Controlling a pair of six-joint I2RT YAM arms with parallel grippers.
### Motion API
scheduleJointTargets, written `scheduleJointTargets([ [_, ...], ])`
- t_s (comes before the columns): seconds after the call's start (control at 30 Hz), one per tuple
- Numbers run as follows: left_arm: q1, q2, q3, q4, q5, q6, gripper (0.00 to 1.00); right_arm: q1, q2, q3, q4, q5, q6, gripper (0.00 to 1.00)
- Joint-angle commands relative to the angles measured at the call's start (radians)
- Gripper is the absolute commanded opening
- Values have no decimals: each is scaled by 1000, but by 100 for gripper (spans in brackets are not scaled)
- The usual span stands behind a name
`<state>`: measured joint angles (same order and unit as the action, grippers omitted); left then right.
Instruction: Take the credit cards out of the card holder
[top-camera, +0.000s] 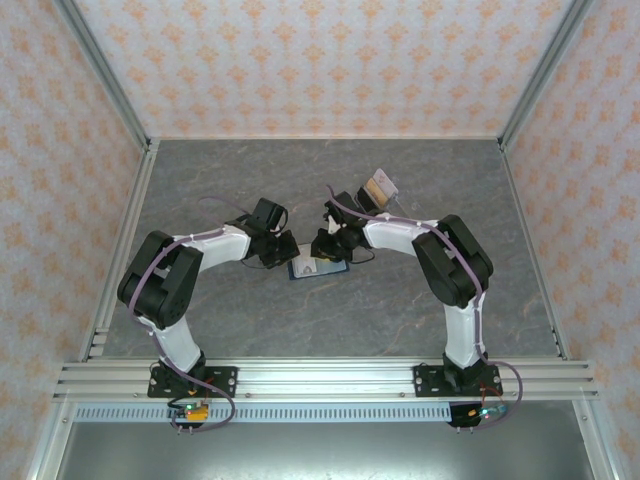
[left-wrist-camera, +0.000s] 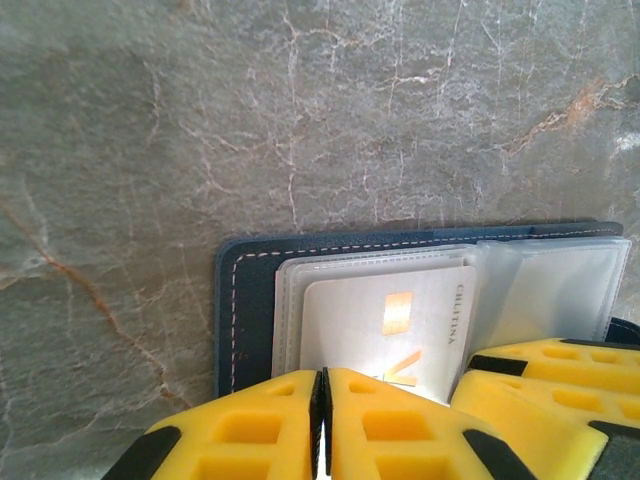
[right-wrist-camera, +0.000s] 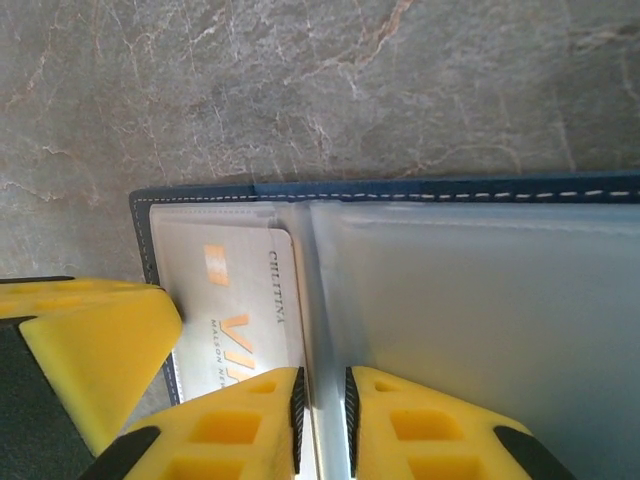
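Note:
The navy card holder (top-camera: 320, 268) lies open on the table between both grippers. Its stitched cover (left-wrist-camera: 245, 310) frames clear sleeves (left-wrist-camera: 550, 290). A pale credit card (left-wrist-camera: 385, 320) with a gold chip sticks partly out of a sleeve towards my left gripper (left-wrist-camera: 322, 400), whose jaws are nearly closed at the card's near edge. My right gripper (right-wrist-camera: 322, 420) is partly open over the clear sleeve fold at the holder's middle, beside the same card (right-wrist-camera: 235, 290). In the top view the left gripper (top-camera: 288, 252) and right gripper (top-camera: 335, 250) meet over the holder.
A small stack of cards (top-camera: 380, 187), one brown-orange, lies on the grey marble table (top-camera: 200, 190) behind the right arm. Metal frame posts and patterned walls bound the table. The left gripper's yellow finger (right-wrist-camera: 80, 340) sits close to the right one.

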<state>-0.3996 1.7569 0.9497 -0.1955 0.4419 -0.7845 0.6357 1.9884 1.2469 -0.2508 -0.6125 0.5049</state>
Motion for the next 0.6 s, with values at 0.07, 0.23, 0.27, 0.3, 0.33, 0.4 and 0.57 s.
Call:
scheduleJointTargets([
  [0.07,-1,35,3,-25,-16,18,12,-11,6,-26,68,-49,29,17],
  [0.23,0,35,0,-26,-17,18,11,-19,-2,-47,112,-69,47,15],
  [0.27,-1,33,1,-26,-17,18,12,-23,-6,-52,115,-66,48,15],
  [0.3,0,34,0,-27,-18,18,11,-25,-12,-56,119,-67,48,15],
  [0.33,-1,33,0,-26,-18,18,11,-27,-18,-62,126,-66,50,15],
  [0.4,0,36,1,-27,-20,16,11,-27,-29,-73,137,-72,51,15],
  [0.57,0,42,0,-21,-17,16,11,-33,-27,-82,154,-103,49,16],
])
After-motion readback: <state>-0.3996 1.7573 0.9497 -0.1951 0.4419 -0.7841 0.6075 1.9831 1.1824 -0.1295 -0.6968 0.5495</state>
